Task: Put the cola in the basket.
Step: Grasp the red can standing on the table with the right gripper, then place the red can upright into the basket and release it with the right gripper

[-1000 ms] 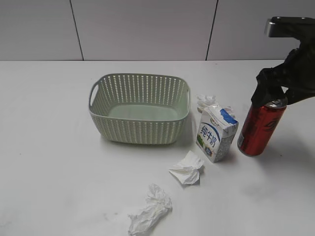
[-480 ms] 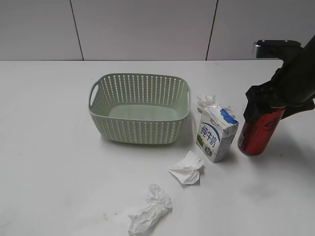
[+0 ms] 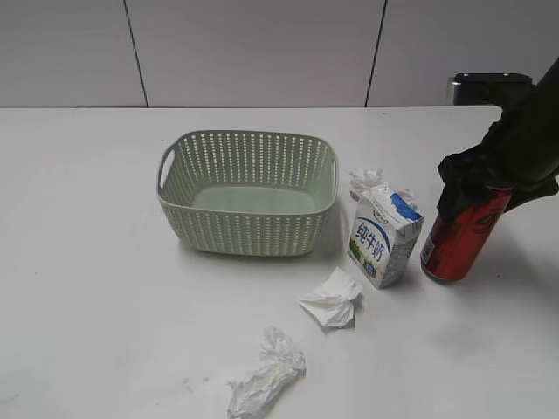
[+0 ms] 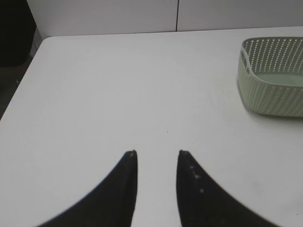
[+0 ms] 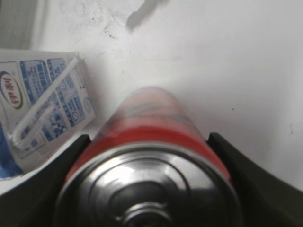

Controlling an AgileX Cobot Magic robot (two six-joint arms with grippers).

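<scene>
Two fingers of the right gripper (image 3: 472, 188) sit on either side of the cola (image 3: 460, 237), pressed to its upper wall in my right wrist view, so I read it as clamped on the can. From the exterior camera the black, cloth-covered arm hides the can's silver top completely — only the red body shows, leaning a little, its base on the white table (image 3: 96, 288). The can stands just beside the milk carton (image 3: 383, 236), well apart from the basket (image 3: 249, 192), which sits on the far side of the carton. My right wrist camera is too close: the can's rim is blurred and the carton is cut off at the left edge. The left gripper (image 4: 156, 153) hangs over bare table with its fingers parted, nothing between them — only the tips are in frame. Three crumpled tissues (image 3: 332, 299) lie around the carton; the one behind it is partly hidden.
</scene>
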